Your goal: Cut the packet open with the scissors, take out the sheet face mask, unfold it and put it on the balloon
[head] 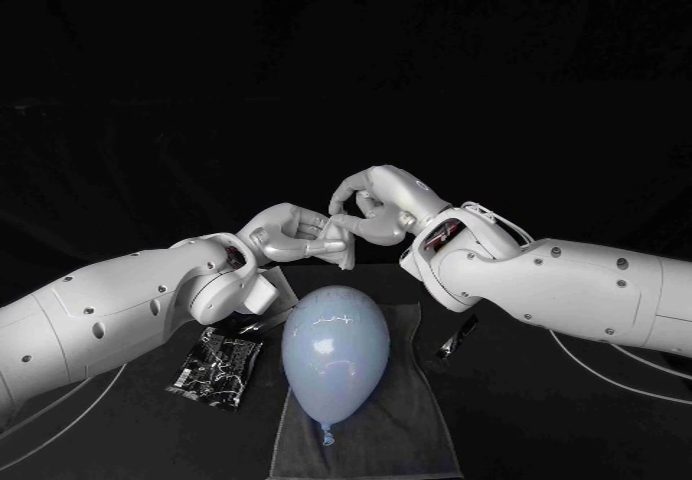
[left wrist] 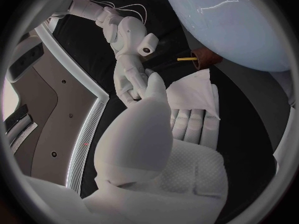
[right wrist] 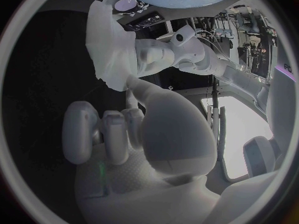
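My two hands meet in the air above the far end of the pale blue balloon (head: 336,350). Between them is the white sheet mask (head: 336,251), still folded. My left hand (head: 289,232) pinches one side of it and my right hand (head: 372,208) pinches the other. In the left wrist view the mask (left wrist: 194,92) lies over my left fingers (left wrist: 193,125), with the right hand (left wrist: 129,64) at its edge. In the right wrist view my right thumb (right wrist: 134,87) touches the mask (right wrist: 107,45), which the left hand (right wrist: 165,55) grips. The cut black packet (head: 216,365) lies left of the balloon.
The balloon rests on a grey towel (head: 411,440) in the middle of the black table. The packet's cut-off strip lies to the right of the towel, under my right forearm. The balloon's knot (head: 327,435) points toward me.
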`<state>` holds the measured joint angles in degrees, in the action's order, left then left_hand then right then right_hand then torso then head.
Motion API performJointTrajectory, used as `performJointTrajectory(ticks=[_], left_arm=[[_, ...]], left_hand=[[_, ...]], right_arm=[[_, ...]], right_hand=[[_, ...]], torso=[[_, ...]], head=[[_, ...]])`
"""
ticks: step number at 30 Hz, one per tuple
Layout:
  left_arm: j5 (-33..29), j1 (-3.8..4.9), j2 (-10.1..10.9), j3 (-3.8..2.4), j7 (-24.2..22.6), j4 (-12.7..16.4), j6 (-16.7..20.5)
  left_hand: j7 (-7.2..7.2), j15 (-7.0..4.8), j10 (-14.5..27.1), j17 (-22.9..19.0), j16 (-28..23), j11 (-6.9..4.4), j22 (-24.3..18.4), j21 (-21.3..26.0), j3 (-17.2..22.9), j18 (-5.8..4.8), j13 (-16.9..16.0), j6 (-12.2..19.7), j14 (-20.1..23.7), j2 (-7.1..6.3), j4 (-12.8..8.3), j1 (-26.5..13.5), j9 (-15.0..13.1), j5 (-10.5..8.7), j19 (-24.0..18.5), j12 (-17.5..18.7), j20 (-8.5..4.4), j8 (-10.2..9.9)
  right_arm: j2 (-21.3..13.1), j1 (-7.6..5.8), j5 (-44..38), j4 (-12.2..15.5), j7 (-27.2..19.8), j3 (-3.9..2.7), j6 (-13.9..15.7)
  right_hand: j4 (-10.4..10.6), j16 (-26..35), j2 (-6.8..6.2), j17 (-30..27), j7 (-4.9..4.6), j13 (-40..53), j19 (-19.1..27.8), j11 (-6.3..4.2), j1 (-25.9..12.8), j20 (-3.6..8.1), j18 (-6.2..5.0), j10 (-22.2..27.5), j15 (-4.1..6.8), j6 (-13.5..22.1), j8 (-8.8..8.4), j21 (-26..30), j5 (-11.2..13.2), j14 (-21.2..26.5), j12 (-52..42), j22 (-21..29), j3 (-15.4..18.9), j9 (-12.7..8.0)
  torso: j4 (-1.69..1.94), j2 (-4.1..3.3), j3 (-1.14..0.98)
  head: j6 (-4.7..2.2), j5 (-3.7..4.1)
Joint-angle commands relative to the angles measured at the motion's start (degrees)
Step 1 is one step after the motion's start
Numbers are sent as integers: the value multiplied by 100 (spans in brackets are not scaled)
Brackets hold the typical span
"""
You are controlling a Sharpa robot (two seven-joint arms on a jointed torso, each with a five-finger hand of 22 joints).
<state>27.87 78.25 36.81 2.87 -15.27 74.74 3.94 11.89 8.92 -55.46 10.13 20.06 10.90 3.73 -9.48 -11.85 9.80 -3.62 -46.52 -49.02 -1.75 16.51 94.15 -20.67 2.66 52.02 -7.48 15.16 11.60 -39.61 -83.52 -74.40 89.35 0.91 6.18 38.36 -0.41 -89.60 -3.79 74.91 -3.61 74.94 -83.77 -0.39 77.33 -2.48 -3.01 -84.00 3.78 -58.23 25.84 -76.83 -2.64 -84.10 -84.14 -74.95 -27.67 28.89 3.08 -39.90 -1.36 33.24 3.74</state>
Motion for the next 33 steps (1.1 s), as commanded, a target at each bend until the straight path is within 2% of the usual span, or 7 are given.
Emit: performJointTrajectory(ticks=[1, 9, 13, 18, 22, 27, 33], left_arm=[[-109, 1, -28, -5, 87, -9, -22], [-294, 2, -79, -5, 162, -26, 47], [-439, 2, -95, -5, 155, -36, 96], [-569, 2, -102, -5, 148, -42, 101], [-671, 2, -99, -5, 158, -40, 49], [-792, 3, -94, -5, 168, -44, -23], [-873, 3, -85, -5, 191, -41, -193]], left_hand=[[177, 22, 74, -18, -60, 20, 1, 54, 0, 80, 4, 33, 30, -16, 2, -60, 17, 10, 10, 74, 49, -40], [220, 41, 223, -45, -190, 78, 2, 133, 221, 83, 1, 221, -112, -155, 16, -181, 117, 10, 106, 338, 40, -167], [-8, 76, 376, -82, -303, 150, -1, 228, 530, 80, 0, 508, -179, -266, 19, -255, 243, 12, 110, 393, 58, -284], [-144, 1, 495, -99, -352, 15, -1, 288, 751, 84, 1, 488, -285, -132, -5, -197, 251, 10, 121, 394, 49, -289], [-215, -96, 434, -105, -368, -147, 20, 255, 1130, 94, -6, 310, -483, 278, -113, 191, 217, 13, 306, 379, -31, -243], [-250, -162, 336, -145, -443, -250, 28, 202, 1706, 86, 2, 216, -610, 573, -216, 655, 267, 5, 521, 382, -182, -247], [-165, -233, -144, -258, -630, -174, 29, 141, 3191, 63, 16, -169, -936, 149, -150, 907, 356, 39, 805, 381, -354, -182]], right_arm=[[22, -4, 9, 11, -48, -8, 55], [107, -2, 30, -5, -54, -8, 31], [163, -2, 49, -48, -51, -7, 5], [210, -2, 57, -92, -48, -7, -11], [236, -2, 61, -133, -32, -7, -34], [275, -2, 92, -209, -14, -6, -61], [330, -2, 207, -316, -37, -5, 6]], right_hand=[[13, -40, -3, 1509, 4, 1153, -188, -29, -36, 36, 50, -322, 34, -43, 23, -1, -16, -590, -19, -1173, -36, 4], [6, -40, -8, 1509, 4, 1151, -189, -29, -39, 36, 50, -320, 34, -41, 25, -3, -16, -590, -15, -1173, -44, 5], [3, -40, -10, 1509, 4, 1153, -188, -28, -42, 37, 50, -322, 34, -40, 26, -2, -16, -590, -20, -1173, -48, 6], [2, -40, -11, 1509, 3, 1153, -186, -28, -43, 37, 49, -322, 34, -40, 27, 3, -16, -590, -19, -1172, -50, 7], [1, -40, -12, 1509, 3, 1153, -185, -28, -44, 37, 49, -322, 34, -40, 28, 7, -16, -590, -20, -1171, -51, 7], [-1, -40, -13, 1509, 3, 1149, -180, -28, -45, 37, 46, -319, 34, -39, 28, 23, -16, -590, -13, -1167, -54, 7], [-6, -40, -11, 1509, -1, 1101, -160, -26, -54, 37, 35, -280, 33, -26, 27, 79, -16, -590, 66, -1152, -76, 8]], torso=[[-5, 3, -2], [-4, 2, -3], [-3, 3, -1], [4, 1, 1], [1, 1, 2], [-3, -1, 0], [-1, 2, -3]], head=[[2, 5], [-4, 3], [-3, 8], [-5, 18], [0, 25], [-1, 17], [-2, 12]])
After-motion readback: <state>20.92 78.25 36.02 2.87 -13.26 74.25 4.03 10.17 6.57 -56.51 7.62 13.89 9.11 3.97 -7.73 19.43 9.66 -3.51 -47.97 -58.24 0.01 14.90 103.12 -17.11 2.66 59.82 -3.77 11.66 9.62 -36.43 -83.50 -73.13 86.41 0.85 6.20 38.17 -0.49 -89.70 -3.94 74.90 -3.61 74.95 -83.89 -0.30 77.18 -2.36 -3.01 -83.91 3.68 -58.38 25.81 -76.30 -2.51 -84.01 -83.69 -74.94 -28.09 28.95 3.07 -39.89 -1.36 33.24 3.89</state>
